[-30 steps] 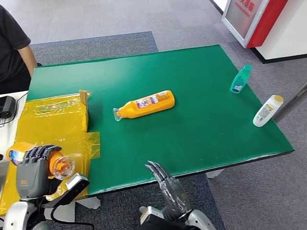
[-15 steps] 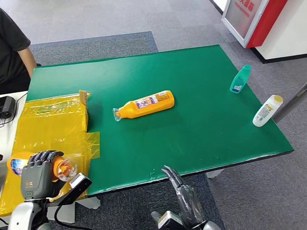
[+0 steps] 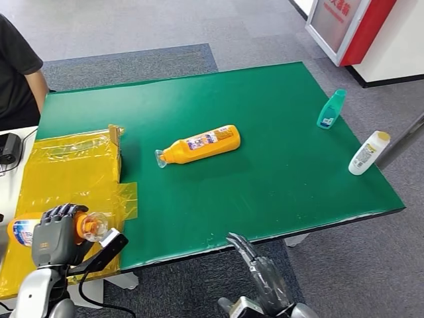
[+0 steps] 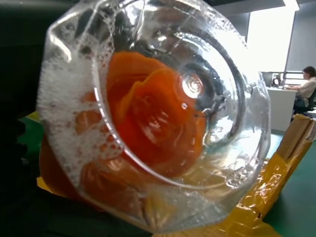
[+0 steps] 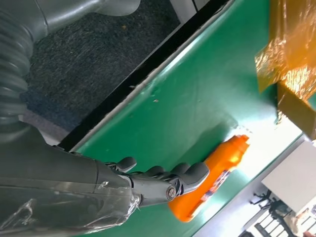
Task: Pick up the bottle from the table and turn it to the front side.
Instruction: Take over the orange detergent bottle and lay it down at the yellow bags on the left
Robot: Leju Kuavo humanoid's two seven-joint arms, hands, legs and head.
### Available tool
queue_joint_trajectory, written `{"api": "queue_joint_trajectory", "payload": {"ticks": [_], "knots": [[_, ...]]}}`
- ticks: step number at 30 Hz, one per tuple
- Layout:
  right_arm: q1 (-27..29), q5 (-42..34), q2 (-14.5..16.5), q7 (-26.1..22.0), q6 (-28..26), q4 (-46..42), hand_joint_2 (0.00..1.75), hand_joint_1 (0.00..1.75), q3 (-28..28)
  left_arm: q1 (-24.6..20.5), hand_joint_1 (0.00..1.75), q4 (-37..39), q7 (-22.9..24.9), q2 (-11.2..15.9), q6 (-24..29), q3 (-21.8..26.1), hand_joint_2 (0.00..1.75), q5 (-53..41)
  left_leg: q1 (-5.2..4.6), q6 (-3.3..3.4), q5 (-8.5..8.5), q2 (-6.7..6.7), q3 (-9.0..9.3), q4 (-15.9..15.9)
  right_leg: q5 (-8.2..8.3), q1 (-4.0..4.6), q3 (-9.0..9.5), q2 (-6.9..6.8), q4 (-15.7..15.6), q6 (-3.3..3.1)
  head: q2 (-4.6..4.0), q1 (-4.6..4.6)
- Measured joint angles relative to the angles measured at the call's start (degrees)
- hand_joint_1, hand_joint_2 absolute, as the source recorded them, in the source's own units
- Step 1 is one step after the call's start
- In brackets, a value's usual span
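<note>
My left hand [image 3: 55,233] grips an orange bottle [image 3: 22,230] lying sideways over the yellow wrapping at the table's near left corner. Its clear cap [image 3: 94,226] points toward the table middle. The left wrist view looks straight onto that clear cap [image 4: 156,123], with foam inside it. A second orange bottle [image 3: 200,144] lies on its side in the middle of the green table [image 3: 280,179], label up; the right wrist view also catches this bottle [image 5: 219,165]. My right hand [image 3: 260,271] hangs below the table's front edge, fingers [image 5: 186,174] extended and holding nothing.
A yellow-wrapped box [image 3: 70,165] covers the table's left end. A teal bottle [image 3: 331,109] and a white bottle [image 3: 369,152] lie near the right edge. A person [image 3: 17,73] sits at the far left, beside a black device [image 3: 8,147]. A red-and-white stand [image 3: 350,26] is at the far right.
My left hand has sunk a little with the bottle, which now lies flatter. My right hand has moved back and rightward, away from the table's front edge.
</note>
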Motion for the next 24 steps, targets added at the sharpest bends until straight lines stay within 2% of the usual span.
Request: {"api": "queue_joint_trajectory", "payload": {"ticks": [2,8,16,17,21,24], "knots": [[-1.57,0.26,0.40,1.89,-0.35,0.20,1.75,0.00,1.90,1.07,1.75,-0.08,-0.58,0.38,-0.25,2.10,1.75,1.07,0.04,-0.04,0.01,0.04,0.03,-0.01,-0.01,0.03,-0.01,0.07,0.02,-0.05,0.00,0.00],[-5.39,-3.17,0.41,5.71,-3.21,1.61,1.75,0.00,8.21,2.82,1.75,0.20,-6.75,0.24,0.06,10.56,1.75,1.14,0.12,-0.09,0.02,0.09,0.07,-0.02,-0.10,0.10,-0.03,0.07,0.04,-0.17,0.00,-0.01],[-5.85,-4.14,0.17,5.88,-3.60,2.45,1.75,0.00,10.25,2.24,1.75,1.21,-6.33,-0.36,-0.56,12.29,1.75,-0.08,0.12,-0.10,0.01,0.08,0.06,-0.02,-0.09,0.10,-0.01,0.07,0.04,-0.16,0.00,0.00],[-5.88,-4.14,0.16,5.88,-3.61,2.53,1.75,0.00,10.37,2.18,1.73,1.28,-6.33,-0.40,-0.58,12.34,1.75,-0.10,0.12,-0.10,0.01,0.08,0.06,-0.02,-0.09,0.10,-0.01,0.07,0.04,-0.16,0.00,0.00],[-6.06,-4.19,0.07,5.87,-3.63,2.74,1.75,0.00,10.72,1.97,1.27,1.52,-6.29,-0.46,-0.61,12.41,1.75,-0.15,0.12,-0.10,0.01,0.08,0.07,-0.02,-0.09,0.10,-0.02,0.07,0.04,-0.16,0.00,-0.01],[-6.31,-4.61,-0.05,5.78,-3.60,2.97,1.75,0.00,11.07,1.39,1.37,1.71,-5.64,-0.46,-0.79,12.25,1.75,-0.25,0.12,-0.11,0.01,0.08,0.07,-0.02,-0.09,0.11,-0.03,0.07,0.04,-0.17,0.00,-0.01]]}}
